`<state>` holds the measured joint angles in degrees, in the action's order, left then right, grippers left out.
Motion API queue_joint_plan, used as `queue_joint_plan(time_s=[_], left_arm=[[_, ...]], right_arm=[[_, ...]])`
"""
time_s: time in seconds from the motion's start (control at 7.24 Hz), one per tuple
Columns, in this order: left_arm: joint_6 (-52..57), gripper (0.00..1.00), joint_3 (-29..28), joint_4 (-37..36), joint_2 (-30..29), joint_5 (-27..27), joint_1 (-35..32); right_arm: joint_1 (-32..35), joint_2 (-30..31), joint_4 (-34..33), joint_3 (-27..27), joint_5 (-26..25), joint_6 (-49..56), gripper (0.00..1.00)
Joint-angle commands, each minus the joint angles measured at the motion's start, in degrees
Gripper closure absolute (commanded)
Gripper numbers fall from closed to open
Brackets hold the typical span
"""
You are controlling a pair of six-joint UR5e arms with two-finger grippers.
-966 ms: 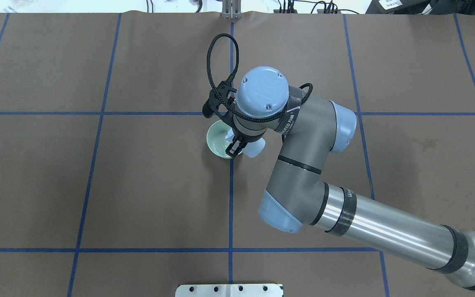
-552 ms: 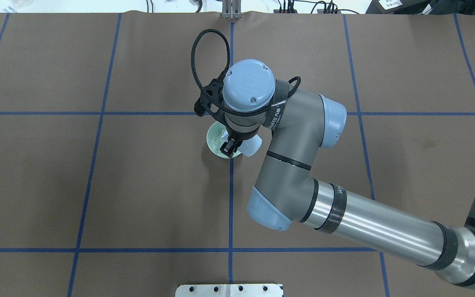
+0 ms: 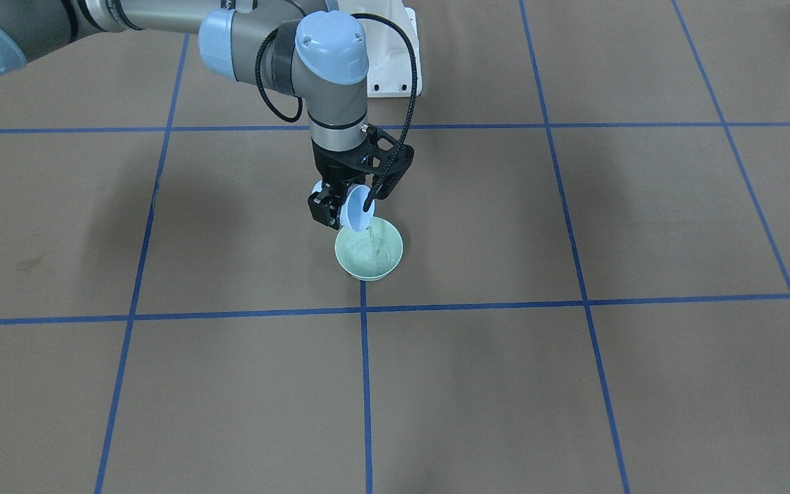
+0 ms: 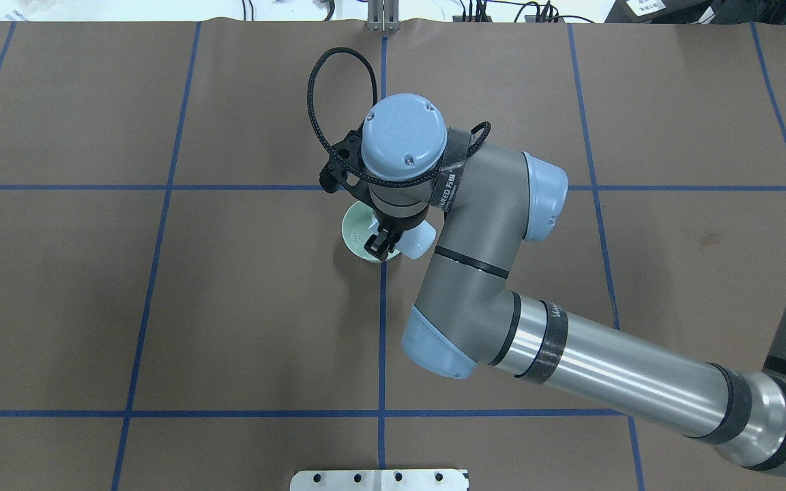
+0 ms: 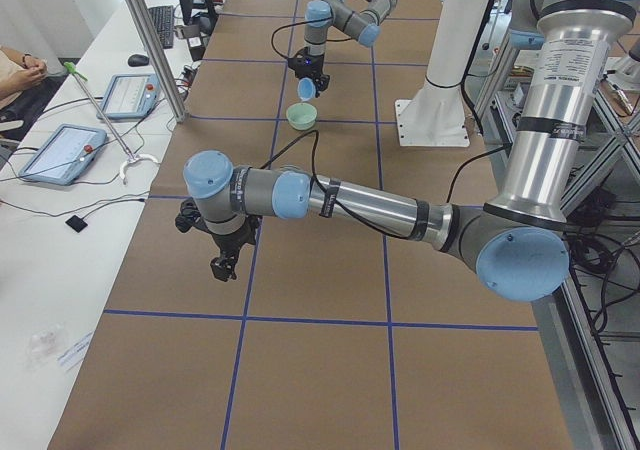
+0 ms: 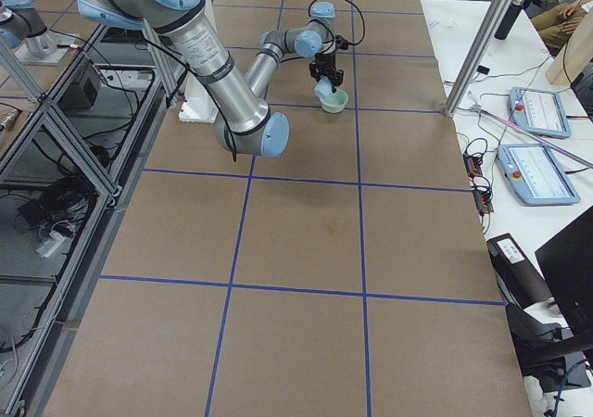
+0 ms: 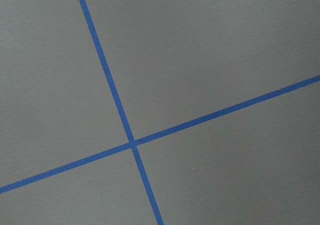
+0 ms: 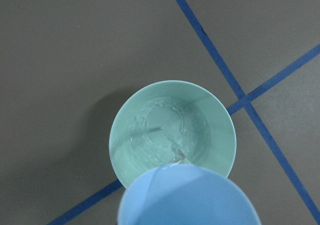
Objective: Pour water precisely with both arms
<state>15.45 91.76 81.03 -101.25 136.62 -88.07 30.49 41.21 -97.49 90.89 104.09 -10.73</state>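
Observation:
My right gripper point(image 3: 337, 208) is shut on a pale blue cup point(image 3: 356, 207) and holds it tilted over a pale green bowl point(image 3: 367, 274). A thin stream of water runs from the cup into the bowl, which has water in it. In the right wrist view the cup point(image 8: 187, 197) hangs over the bowl's near rim point(image 8: 120, 120). From overhead the wrist hides most of the bowl point(image 4: 354, 232) and the cup point(image 4: 420, 240). My left gripper point(image 5: 222, 267) hangs over bare table far from the bowl. It shows only in the exterior left view, and it is open.
Brown paper with a blue tape grid point(image 7: 132, 144) covers the table. The white bolted pedestal point(image 3: 395, 65) stands behind the bowl. A side bench with tablets point(image 5: 60, 152) and a metal post point(image 5: 150, 55) lies beyond the table's far edge.
My right arm's wrist has shifted left and a little toward the far edge, but the gripper has hardly moved. The cup stays tilted over the bowl.

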Motion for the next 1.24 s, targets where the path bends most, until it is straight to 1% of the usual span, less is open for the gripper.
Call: queue_joint_plan(time_s=[0.0, 0.28, 0.55, 0.69, 0.83, 0.97, 1.1], left_arm=[[-0.07, 0.00, 0.00, 0.00, 0.00, 1.10, 0.00], [-0.07, 0.00, 0.00, 0.00, 0.00, 1.10, 0.00], [-0.07, 0.00, 0.00, 0.00, 0.00, 1.10, 0.00], [-0.07, 0.00, 0.00, 0.00, 0.00, 1.19, 0.00], [-0.07, 0.00, 0.00, 0.00, 0.00, 1.19, 0.00], [-0.07, 0.00, 0.00, 0.00, 0.00, 1.28, 0.00], [-0.07, 0.00, 0.00, 0.00, 0.00, 1.28, 0.00]], right_arm=[[0.09, -0.08, -0.24, -0.10, -0.11, 0.79, 1.00], [0.18, 0.01, 1.94, -0.10, -0.38, -0.16, 1.00], [0.70, 1.67, 7.65, -0.10, -0.47, -2.26, 1.00], [0.97, 2.90, 11.32, -0.10, -0.47, -5.24, 1.00], [1.84, 4.13, 17.19, -0.10, -0.47, -6.40, 1.00], [2.28, 5.18, 21.25, -0.10, -0.55, -9.63, 1.00], [3.07, 5.11, 23.73, -0.10, -0.73, -12.10, 1.00]])
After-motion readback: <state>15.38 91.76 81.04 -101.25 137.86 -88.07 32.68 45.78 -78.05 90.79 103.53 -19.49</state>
